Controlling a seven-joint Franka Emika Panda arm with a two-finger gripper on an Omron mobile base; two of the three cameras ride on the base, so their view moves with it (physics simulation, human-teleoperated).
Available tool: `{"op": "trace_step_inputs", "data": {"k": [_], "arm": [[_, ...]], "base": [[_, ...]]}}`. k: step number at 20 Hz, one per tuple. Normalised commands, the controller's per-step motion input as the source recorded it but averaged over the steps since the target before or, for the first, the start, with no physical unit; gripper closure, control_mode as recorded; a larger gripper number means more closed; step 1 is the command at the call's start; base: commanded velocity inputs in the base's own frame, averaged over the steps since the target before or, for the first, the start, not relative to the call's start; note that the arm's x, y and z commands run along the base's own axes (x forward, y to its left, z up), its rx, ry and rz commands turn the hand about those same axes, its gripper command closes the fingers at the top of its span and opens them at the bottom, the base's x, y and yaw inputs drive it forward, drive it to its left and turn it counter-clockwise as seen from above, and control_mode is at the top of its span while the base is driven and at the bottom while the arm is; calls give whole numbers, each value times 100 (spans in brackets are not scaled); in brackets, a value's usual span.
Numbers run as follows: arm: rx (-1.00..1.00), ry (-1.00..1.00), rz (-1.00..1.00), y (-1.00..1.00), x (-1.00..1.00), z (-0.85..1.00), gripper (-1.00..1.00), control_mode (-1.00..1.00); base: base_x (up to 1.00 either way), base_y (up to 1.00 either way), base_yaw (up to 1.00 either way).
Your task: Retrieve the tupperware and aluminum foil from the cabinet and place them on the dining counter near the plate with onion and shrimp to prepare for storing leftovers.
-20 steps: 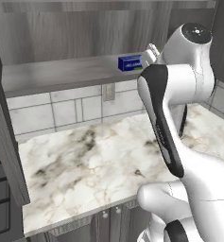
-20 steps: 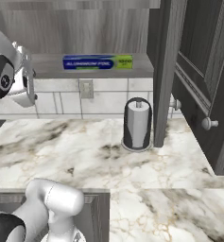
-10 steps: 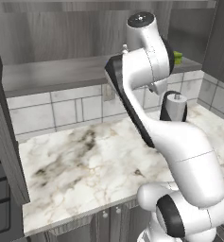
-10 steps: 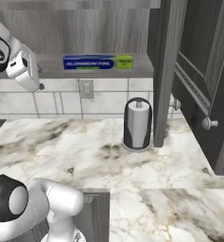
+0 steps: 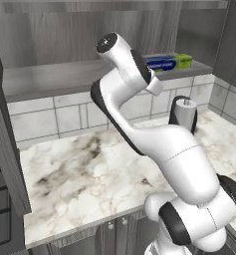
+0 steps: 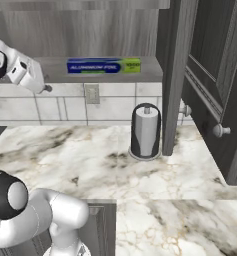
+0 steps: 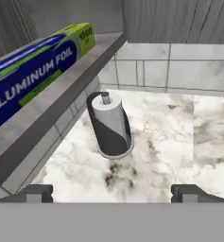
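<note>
The aluminum foil [image 7: 35, 71] is a long blue box with a yellow-green end, lying on the inner shelf [image 7: 66, 106] of the open grey cabinet [image 6: 115, 30]. The same box shows as the foil [image 5: 168, 62] and the foil [image 6: 104, 66] in the two base views. My gripper [image 7: 112, 193] is open with nothing between its fingertips [image 7: 35, 193]. The hand [image 6: 30, 75] hangs left of the box, at about shelf-edge height and apart from it. The tupperware, the dining counter and the plate with onion and shrimp are out of view.
A dark paper-towel holder [image 6: 146, 131] with a white top stands on the marble worktop [image 6: 90, 165] under the shelf. The open cabinet door [image 6: 215, 75] with its round knob [image 6: 219, 131] juts out at the right. A tiled wall [image 5: 55, 117] backs the worktop.
The arm's upper links have swung left across the shelf front, uncovering the foil box in the left base view. The hand has turned toward the shelf. The jaws stayed open.
</note>
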Motion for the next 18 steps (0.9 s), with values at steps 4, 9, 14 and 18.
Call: {"op": "trace_step_inputs", "data": {"k": [4, 9, 14, 18], "arm": [[-22, -5, 0, 0, 49, -1, -100, -100], [-8, -1, 0, 0, 57, 0, -100, -100], [-1, 0, 0, 0, 61, 2, -100, -100], [0, 0, 0, 0, 66, 14, -100, -100]], "base": [[0, 0, 0], [0, 0, 0], [0, 0, 0], [0, 0, 0]]}}
